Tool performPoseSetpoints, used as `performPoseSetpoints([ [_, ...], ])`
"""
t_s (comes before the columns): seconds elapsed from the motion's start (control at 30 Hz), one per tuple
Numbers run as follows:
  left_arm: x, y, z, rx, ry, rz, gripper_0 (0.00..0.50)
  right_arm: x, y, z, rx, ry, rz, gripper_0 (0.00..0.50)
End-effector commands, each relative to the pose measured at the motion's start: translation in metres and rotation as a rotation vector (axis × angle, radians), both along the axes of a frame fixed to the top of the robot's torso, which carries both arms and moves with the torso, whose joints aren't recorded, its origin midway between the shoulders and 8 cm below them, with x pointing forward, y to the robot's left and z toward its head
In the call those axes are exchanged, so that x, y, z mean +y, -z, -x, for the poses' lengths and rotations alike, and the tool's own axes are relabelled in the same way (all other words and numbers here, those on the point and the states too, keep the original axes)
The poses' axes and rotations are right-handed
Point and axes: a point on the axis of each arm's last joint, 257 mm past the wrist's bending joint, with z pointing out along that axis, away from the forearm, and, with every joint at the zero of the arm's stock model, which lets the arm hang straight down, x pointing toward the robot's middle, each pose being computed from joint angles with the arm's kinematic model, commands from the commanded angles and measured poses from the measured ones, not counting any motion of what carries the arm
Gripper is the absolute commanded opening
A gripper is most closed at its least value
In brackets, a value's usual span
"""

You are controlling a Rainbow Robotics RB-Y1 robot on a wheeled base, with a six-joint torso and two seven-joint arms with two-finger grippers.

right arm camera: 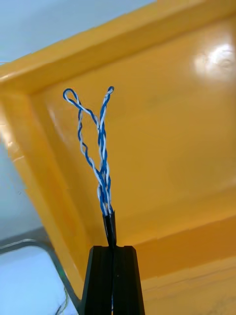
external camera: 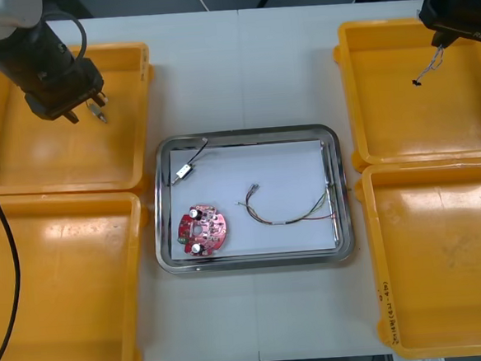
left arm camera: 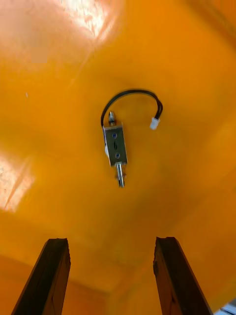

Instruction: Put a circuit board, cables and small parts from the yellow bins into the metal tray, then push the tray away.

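**Blue and white cable held over the far right bin, left jaws open above a small part**

The twisted blue and white cable (right arm camera: 102,162) is pinched at its black-sleeved end by the right jaws, which are closed on it with almost no gap between them. Its 2 looped strands reach out from the jaws over the floor of the far right yellow bin (external camera: 401,111). In the front view the cable dangles from the right arm (external camera: 459,4) at the far right corner of the table (external camera: 241,65).

The metal tray (external camera: 246,135) sits in the middle of the table, between the bins, and is white inside. A round red circuit board (external camera: 202,229) lies in its near left corner. A small metal part (external camera: 182,172) lies by its far left corner, with a short black cable (external camera: 199,153) running from it toward the far rim. A thin red and yellow cable (external camera: 289,222) curves across the right half of the tray and ends close to the right wall.

The left jaws stand wide apart and hold nothing, above the far left yellow bin (external camera: 57,152), where the left arm (external camera: 42,62) reaches in from the far left. On that bin's floor, beyond the jaws and in line with the gap between them, lies a second small metal part (left arm camera: 115,147). A black cable (left arm camera: 130,92) loops from it to a white plug (left arm camera: 155,123).

The near left yellow bin (external camera: 58,284) and the near right yellow bin (external camera: 444,257) flank the tray's near side.
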Motion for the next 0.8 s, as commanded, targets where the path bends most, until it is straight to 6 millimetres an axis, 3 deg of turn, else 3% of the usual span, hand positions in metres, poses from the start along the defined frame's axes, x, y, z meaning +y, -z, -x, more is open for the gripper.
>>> performPoseSetpoints([
  [0.03, 0.021, -0.038, -0.026, -0.106, 0.030, -0.051, 0.500, -0.001, -0.012, 0.017, -0.083, -0.093, 0.028, 0.000],
  [0.43, 0.022, -0.021, -0.047, -0.125, 0.019, -0.045, 0.500, 0.029, 0.009, 0.064, -0.073, -0.376, 0.097, 0.000],
  [0.8, 0.011, -0.010, -0.060, -0.157, 0.026, -0.032, 0.500, 0.052, 0.003, 0.087, -0.077, -0.705, 0.263, 0.000],
])
